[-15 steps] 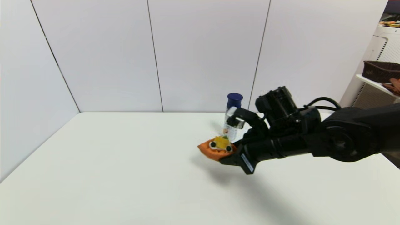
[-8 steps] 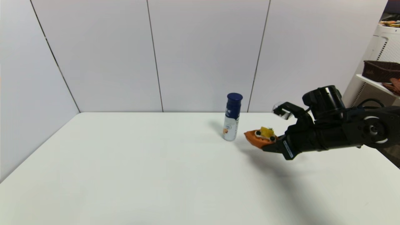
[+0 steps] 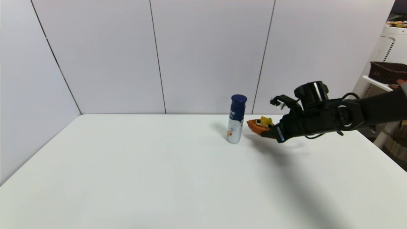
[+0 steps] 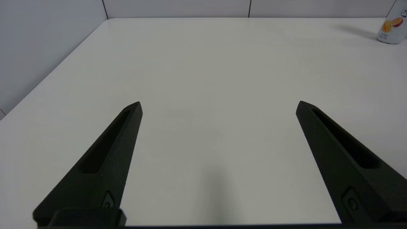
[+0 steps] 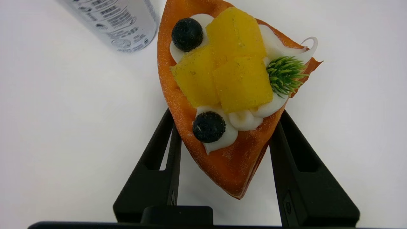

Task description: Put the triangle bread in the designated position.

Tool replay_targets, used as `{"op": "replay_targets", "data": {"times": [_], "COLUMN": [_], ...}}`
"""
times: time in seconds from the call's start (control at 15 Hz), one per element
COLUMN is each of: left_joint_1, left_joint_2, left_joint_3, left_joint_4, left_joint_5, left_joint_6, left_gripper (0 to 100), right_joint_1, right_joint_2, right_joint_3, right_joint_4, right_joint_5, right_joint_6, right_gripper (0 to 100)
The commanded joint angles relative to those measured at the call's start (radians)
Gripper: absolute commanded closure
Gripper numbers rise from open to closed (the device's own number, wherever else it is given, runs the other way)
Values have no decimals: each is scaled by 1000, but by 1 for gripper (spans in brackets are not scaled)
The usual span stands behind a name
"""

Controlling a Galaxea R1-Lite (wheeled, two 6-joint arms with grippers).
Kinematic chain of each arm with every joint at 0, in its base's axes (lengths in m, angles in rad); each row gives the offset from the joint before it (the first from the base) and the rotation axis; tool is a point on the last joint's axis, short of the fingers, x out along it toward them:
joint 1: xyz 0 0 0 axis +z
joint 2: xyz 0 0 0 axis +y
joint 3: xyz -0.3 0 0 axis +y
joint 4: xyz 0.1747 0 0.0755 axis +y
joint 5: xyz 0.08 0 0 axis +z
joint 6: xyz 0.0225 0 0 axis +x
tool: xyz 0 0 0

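The triangle bread (image 3: 258,124) is an orange-brown wedge topped with white cream, yellow chunks, two black berries and a green sprig. My right gripper (image 3: 266,129) is shut on its narrow end and holds it a little above the white table (image 3: 143,165), just right of the bottle. In the right wrist view the bread (image 5: 222,79) sits between both fingers of the right gripper (image 5: 225,115), its wide end toward the bottle (image 5: 117,22). My left gripper (image 4: 219,105) hovers open and empty over bare table, outside the head view.
A white bottle with a dark blue cap (image 3: 237,119) stands upright near the table's back edge, also seen far off as the bottle (image 4: 392,28). A shelf with a dark basket (image 3: 386,71) stands beyond the table's right side. Wall panels close off the back and left.
My right arm carried the bread from in front of the bottle to the right and then back toward the wall, ending beside the bottle's right side. The bottle stayed put.
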Motion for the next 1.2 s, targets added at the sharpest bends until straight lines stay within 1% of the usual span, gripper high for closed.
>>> {"op": "replay_targets", "data": {"times": [0.07, 0.27, 0.33, 0.87, 1.07, 1.13, 1.2], "left_joint_1": [0, 0, 0, 0, 0, 0, 0], "left_joint_2": [1, 1, 1, 1, 1, 1, 1], "left_joint_3": [0, 0, 0, 0, 0, 0, 0], "left_joint_4": [0, 0, 0, 0, 0, 0, 0], "left_joint_5": [0, 0, 0, 0, 0, 0, 0], "left_joint_6": [2, 0, 2, 2, 0, 0, 2], "left_gripper": [0, 0, 0, 0, 0, 0, 0], "right_joint_1": [0, -6, -8, -16, -31, -40, -48], "right_joint_2": [101, 111, 113, 85, -4, -48, -106], "right_joint_3": [-72, -73, -73, -76, -64, -52, -32], "right_joint_4": [-5, -6, -6, 5, 20, 32, 63], "right_joint_5": [2, 4, 4, 2, -1, -2, -4], "right_joint_6": [0, 0, -2, 0, 0, 1, 1], "right_gripper": [100, 100, 0, 0, 0, 0, 0]}}
